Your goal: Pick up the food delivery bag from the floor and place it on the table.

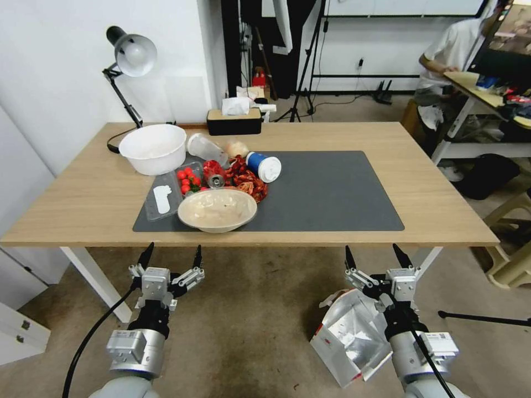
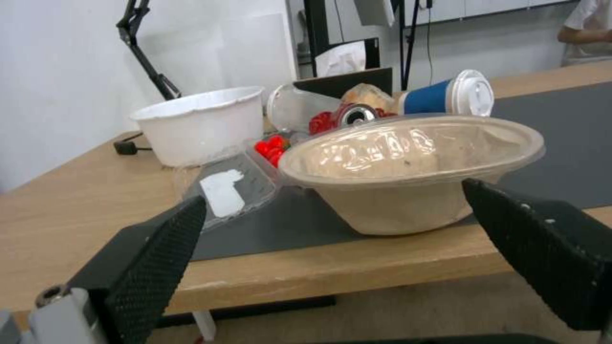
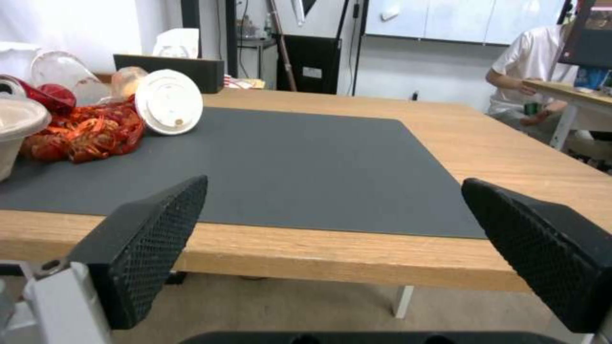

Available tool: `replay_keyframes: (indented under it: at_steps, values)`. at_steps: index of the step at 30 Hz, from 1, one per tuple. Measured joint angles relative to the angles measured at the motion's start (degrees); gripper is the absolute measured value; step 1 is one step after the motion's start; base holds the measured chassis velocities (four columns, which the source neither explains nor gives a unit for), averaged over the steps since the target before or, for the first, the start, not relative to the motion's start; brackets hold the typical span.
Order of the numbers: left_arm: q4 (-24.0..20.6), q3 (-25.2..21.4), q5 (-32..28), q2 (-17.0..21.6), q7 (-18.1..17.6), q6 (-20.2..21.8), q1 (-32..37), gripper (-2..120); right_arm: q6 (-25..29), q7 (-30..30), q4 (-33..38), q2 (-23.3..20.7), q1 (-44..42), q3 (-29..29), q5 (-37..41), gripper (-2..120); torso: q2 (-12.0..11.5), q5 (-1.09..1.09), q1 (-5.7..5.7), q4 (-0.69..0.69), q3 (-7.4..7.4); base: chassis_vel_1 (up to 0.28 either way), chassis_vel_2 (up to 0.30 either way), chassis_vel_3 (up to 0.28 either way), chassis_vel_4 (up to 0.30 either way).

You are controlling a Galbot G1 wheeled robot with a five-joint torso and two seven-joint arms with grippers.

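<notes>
Both hands, left hand (image 1: 171, 257) and right hand (image 1: 375, 257), hang wide open and empty; the food delivery bag (image 1: 349, 338) lies on the floor (image 1: 249, 326) beneath the right arm, so a blind reach may crush its foil mouth.

Light-wood table (image 1: 354, 138) carries dark grey mat (image 1: 332, 190), white tub (image 1: 153, 148); floor (image 1: 249, 320) carries food delivery bag (image 1: 348, 337).
</notes>
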Motion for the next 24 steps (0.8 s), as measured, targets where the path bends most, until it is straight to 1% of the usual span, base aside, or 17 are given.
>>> replay_keyframes:
  at_steps: [13,16,18,19,20,21,22,23,24]
  values:
    - [0.00,0.00,0.00,0.00,0.00,0.00,0.00,100,0.00,0.00,0.00,0.00,0.00,0.00,0.00,100,0.00,0.00,0.00,0.00,0.00,0.000,0.000,0.000,0.000]
    - [0.00,0.38,-0.44,0.11,-0.51,0.33,-0.22,100,-0.23,-0.07,0.00,-0.09,0.09,0.00,0.19,100,0.00,0.00,0.00,0.00,0.00,0.000,0.000,0.000,0.000]
    - [0.00,2.70,-2.74,0.83,-3.28,2.96,-1.41,100,-1.56,-0.53,-0.39,-0.61,0.60,-0.02,1.19,100,0.01,0.00,0.00,0.00,0.00,0.000,0.000,0.000,0.000]
    - [0.00,2.70,-2.74,0.83,-3.28,2.96,-1.41,100,-1.56,-0.53,-0.39,-0.61,0.60,-0.02,1.19,100,0.01,0.00,0.00,0.00,0.00,0.000,0.000,0.000,0.000]
    - [0.00,6.08,-6.06,1.87,-7.33,6.87,-3.23,100,-5.19,-1.76,-1.59,-1.97,1.94,-0.06,3.62,100,0.00,0.01,-0.01,-0.01,0.00,0.000,0.000,0.000,0.000]
    - [-0.01,8.16,-8.10,2.55,-9.79,9.22,-4.30,100,-7.36,-2.51,-2.31,-2.77,2.75,-0.10,5.11,100,0.00,0.02,0.00,0.00,0.00,0.000,0.000,0.000,0.000]
    - [0.00,9.64,-9.50,2.98,-11.39,10.77,-5.01,100,-9.32,-3.19,-2.97,-3.51,3.51,-0.14,6.47,100,0.00,0.00,0.00,-0.01,0.00,0.000,0.000,0.000,0.000]
    - [0.00,9.64,-9.50,2.98,-11.39,10.77,-5.01,100,-9.32,-3.19,-2.97,-3.51,3.51,-0.14,6.47,100,0.00,0.00,0.00,-0.01,0.00,0.000,0.000,0.000,0.000]
    - [0.37,11.30,-11.34,2.80,-13.43,11.36,-5.56,100,-11.42,-4.41,-4.03,-4.38,4.59,-0.15,8.82,100,0.00,0.03,0.01,0.00,0.01,0.000,0.000,0.000,0.000]
